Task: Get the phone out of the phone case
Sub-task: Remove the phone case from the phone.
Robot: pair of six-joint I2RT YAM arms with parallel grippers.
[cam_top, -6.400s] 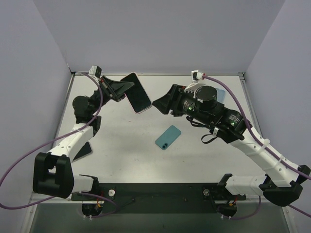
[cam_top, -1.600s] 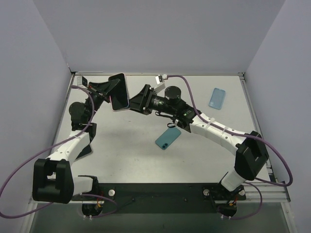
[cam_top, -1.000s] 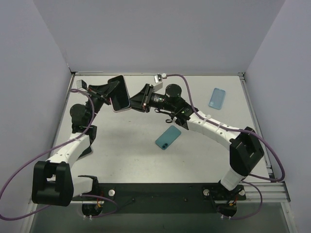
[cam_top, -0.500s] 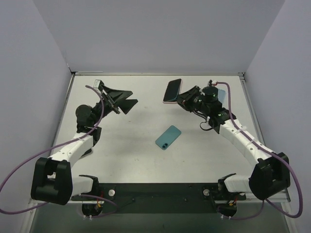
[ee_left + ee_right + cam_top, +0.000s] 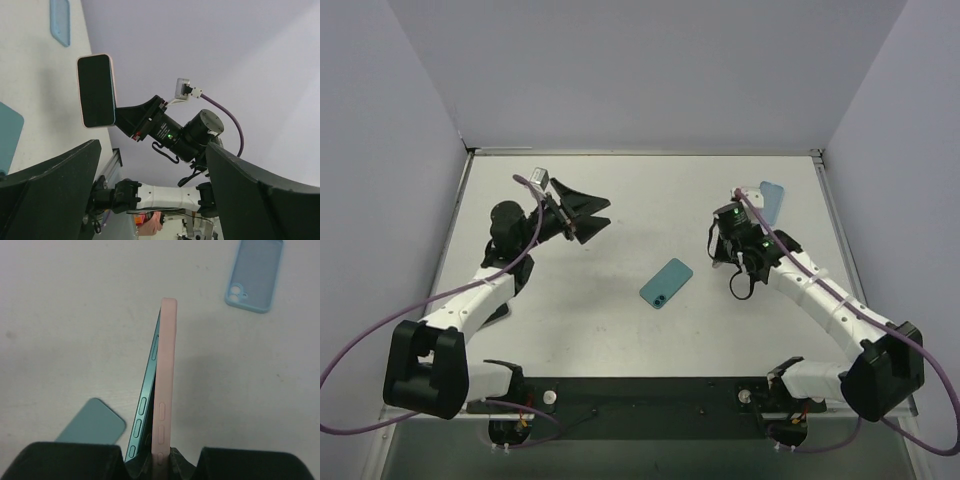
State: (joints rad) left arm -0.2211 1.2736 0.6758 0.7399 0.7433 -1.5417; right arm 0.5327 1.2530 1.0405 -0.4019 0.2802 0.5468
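Observation:
In the right wrist view, a pink phone case (image 5: 166, 380) stands on edge with a teal phone (image 5: 146, 395) in it. The phone's near end leans away from the case, leaving a narrow gap. My right gripper (image 5: 160, 456) is shut on their near end. In the top view my right gripper (image 5: 724, 248) points down over the right half of the table, and the phone is mostly hidden under it. My left gripper (image 5: 588, 214) hangs open and empty at the left. In the left wrist view, the cased phone (image 5: 96, 90) shows its dark screen.
A second teal phone (image 5: 666, 283) lies flat at the table's middle. A light-blue empty case (image 5: 772, 200) lies at the back right, near the right arm. A dark object lies under the left arm near the table's left edge (image 5: 495, 310).
My left gripper has opened and let go of the cased phone. My right gripper has carried it from the back left to the right and turned downward.

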